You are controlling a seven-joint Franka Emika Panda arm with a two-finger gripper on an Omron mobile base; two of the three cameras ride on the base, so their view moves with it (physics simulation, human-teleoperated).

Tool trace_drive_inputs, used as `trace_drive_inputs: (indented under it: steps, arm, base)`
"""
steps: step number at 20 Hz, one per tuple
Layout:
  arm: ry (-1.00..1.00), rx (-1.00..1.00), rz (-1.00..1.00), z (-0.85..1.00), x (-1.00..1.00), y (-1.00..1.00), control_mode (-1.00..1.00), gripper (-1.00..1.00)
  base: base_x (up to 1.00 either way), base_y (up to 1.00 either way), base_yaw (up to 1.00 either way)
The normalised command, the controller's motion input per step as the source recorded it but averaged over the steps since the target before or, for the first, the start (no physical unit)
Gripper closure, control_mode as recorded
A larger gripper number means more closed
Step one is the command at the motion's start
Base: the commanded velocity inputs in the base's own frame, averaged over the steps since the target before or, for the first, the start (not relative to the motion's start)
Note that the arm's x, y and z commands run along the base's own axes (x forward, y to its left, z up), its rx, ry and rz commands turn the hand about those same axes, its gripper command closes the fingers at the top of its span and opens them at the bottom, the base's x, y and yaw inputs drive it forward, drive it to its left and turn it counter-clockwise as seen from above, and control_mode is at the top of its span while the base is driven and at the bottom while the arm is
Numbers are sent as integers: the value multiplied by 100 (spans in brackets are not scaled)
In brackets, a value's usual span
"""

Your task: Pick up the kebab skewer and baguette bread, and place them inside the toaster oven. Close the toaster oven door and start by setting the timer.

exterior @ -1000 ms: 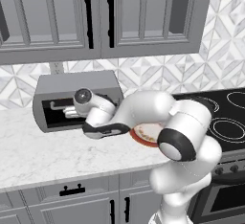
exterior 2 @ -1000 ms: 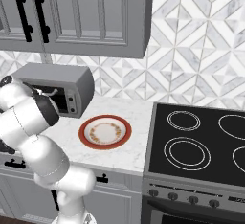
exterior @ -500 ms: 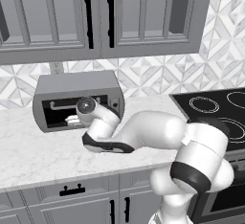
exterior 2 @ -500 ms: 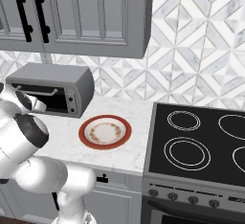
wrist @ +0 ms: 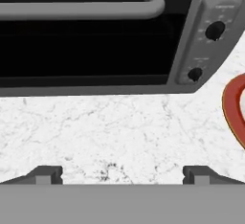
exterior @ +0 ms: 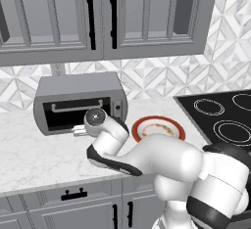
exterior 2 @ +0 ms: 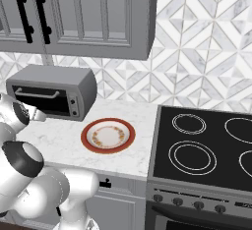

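The toaster oven [exterior: 78,101] sits on the white marble table [exterior: 34,154] against the patterned backsplash, under the grey wall cabinets [exterior: 98,17]. The toaster oven door [wrist: 86,31] is up and closed, its dark glass facing out and the silver bar handle [wrist: 81,8] running across near the top. To the right of the glass, the knob panel [wrist: 210,31] shows two dark knobs, one above the other.

The end effector [wrist: 119,174] hovers low over the bare marble just in front of the door, its two fingertips [wrist: 45,174] spread wide apart with nothing between them. It touches neither the door nor the handle.

A red-rimmed plate [exterior 2: 107,135] lies on the table to the right of the oven, between it and the black stovetop [exterior 2: 206,145]. Its white centre has a ring of orange-brown floral pattern. The skewer and the baguette cannot be made out through the dark glass, so I cannot tell where they lie.
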Motion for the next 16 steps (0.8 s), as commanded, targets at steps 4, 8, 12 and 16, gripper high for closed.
trace_drive_inputs:
  steps: [4,8,12,16]
  arm:
    - [0,-3,2,0,0,-27,-100,-100]
    - [0,-12,10,4,-4,-33,-100,-100]
    - [1,-36,25,24,-16,-33,-100,-100]
    - [9,-49,42,19,-2,-24,-100,-100]
  base:
    - [0,0,0]
    - [0,0,0]
    - [0,0,0]
    - [0,0,0]
